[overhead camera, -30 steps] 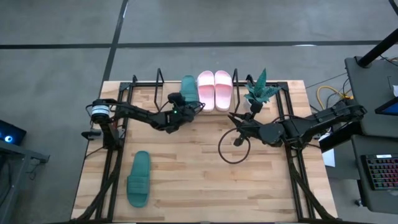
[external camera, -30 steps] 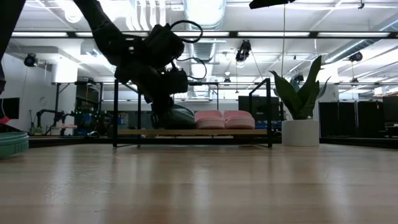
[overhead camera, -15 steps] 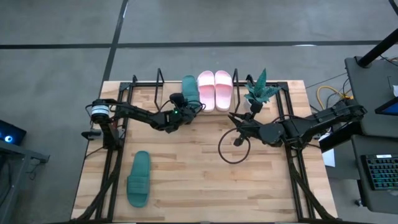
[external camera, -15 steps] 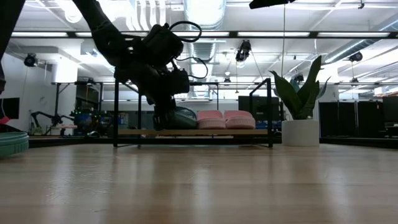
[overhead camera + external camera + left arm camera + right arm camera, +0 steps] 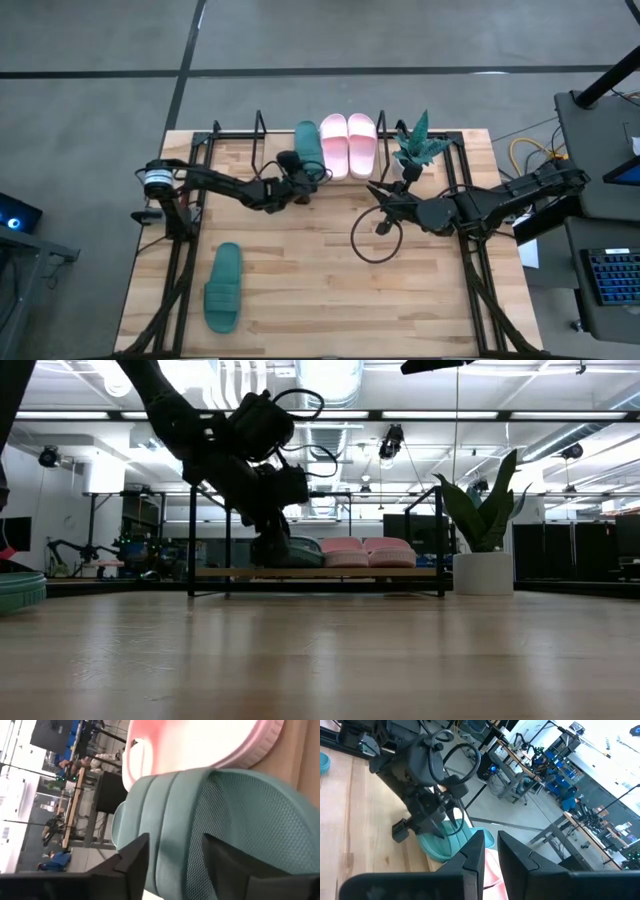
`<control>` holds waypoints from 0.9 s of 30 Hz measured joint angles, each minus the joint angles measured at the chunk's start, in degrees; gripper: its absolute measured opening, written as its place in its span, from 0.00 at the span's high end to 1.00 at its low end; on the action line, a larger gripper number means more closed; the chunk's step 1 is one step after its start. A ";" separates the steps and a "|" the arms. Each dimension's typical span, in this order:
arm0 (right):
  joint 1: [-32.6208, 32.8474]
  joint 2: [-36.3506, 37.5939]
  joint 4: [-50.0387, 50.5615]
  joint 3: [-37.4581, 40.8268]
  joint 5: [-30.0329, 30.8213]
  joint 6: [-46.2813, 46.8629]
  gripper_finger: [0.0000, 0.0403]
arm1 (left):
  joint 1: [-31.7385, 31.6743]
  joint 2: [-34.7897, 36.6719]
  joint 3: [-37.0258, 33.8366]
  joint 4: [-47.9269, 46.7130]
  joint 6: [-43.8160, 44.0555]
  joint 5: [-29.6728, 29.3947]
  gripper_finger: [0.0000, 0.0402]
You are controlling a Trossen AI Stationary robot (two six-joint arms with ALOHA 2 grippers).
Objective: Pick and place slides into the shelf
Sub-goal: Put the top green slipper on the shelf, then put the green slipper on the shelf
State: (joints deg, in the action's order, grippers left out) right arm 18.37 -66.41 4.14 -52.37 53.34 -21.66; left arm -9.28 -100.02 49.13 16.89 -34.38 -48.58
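- Dark green rubbery slide (image 5: 306,140) lies on the low black metal-rod shelf (image 5: 258,128), touching the pale pink slide pair (image 5: 347,143) at its 3 o'clock.
- Left gripper (image 5: 303,181), at the slide's 6 o'clock, fingers parted astride its heel.
- Second dark green slide (image 5: 222,287) rests on the wooden table (image 5: 300,270) toward 7 o'clock.
- Right gripper (image 5: 372,193) waits mid-table; fingers nearly together, empty.

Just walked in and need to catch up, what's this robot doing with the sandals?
The left gripper is at the shelf, fingers open at the heel of a green slide that lies beside the pink pair. The other green slide lies on the table's near left. The right gripper waits mid-table, shut.
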 joint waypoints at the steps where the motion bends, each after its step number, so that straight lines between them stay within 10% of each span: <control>1: 0.00 0.00 0.00 -0.01 0.00 0.00 0.89 | 0.00 0.56 0.02 -0.40 0.76 0.09 0.56; 9: 0.00 0.00 -0.06 0.00 0.04 -0.46 0.89 | 0.07 8.62 0.11 -12.20 10.53 16.87 0.46; 18: 0.00 -0.04 -0.25 -0.01 -1.14 0.95 0.89 | 3.44 22.02 0.12 -21.93 14.48 20.20 0.45; 27: -0.39 -1.37 -12.12 4.48 -26.38 -1.01 0.89 | 8.47 34.39 0.87 -38.55 37.73 44.61 0.45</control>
State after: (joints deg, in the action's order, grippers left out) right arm 17.98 -67.78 -7.98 -47.89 26.97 -22.67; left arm -0.81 -65.63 50.00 -21.66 3.35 -3.97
